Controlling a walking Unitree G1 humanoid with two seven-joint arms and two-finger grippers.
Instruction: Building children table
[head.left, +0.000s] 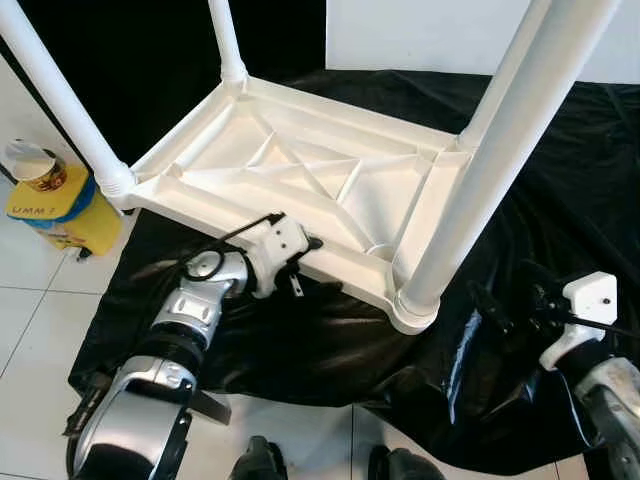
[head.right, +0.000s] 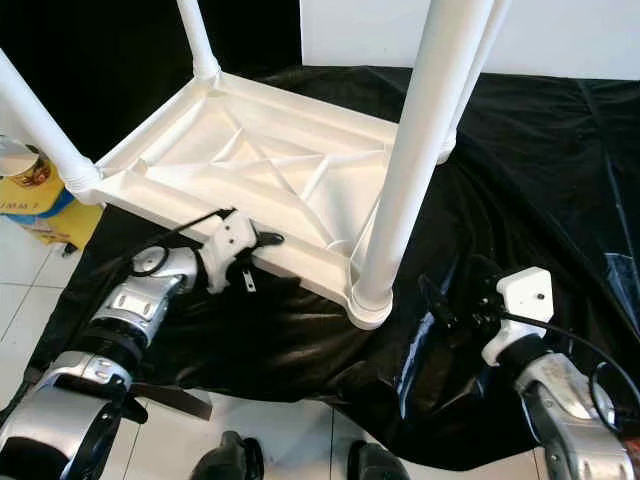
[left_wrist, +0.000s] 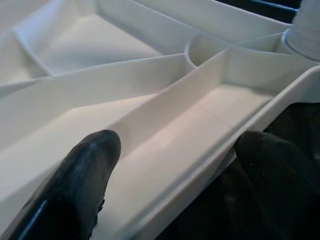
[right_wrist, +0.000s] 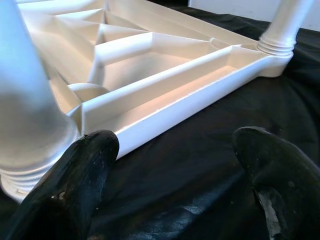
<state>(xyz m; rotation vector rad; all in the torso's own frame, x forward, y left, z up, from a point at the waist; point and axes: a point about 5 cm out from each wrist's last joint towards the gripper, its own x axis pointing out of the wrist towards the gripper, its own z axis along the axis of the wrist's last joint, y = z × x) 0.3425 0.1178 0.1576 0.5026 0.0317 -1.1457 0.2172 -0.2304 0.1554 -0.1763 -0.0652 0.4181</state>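
Note:
A white plastic children's table (head.left: 300, 170) lies upside down on a black sheet (head.left: 330, 350), its ribbed underside facing up. White legs stand up from its corners, the nearest one (head.left: 500, 150) at the front right. My left gripper (head.left: 308, 265) is open at the table's near edge. In the left wrist view (left_wrist: 175, 150) it straddles the rim, one finger (left_wrist: 85, 170) inside the channel and the other (left_wrist: 275, 170) outside over the sheet. My right gripper (head.right: 450, 295) is open low over the sheet, right of the nearest leg's base (right_wrist: 30, 135), holding nothing.
A yellow container with a lidded jar on it (head.left: 55, 195) stands on the white tile floor (head.left: 30, 330) at the left, close to the front-left leg (head.left: 60, 100). A white wall (head.left: 430, 30) is behind. My feet (head.left: 260, 462) are at the sheet's near edge.

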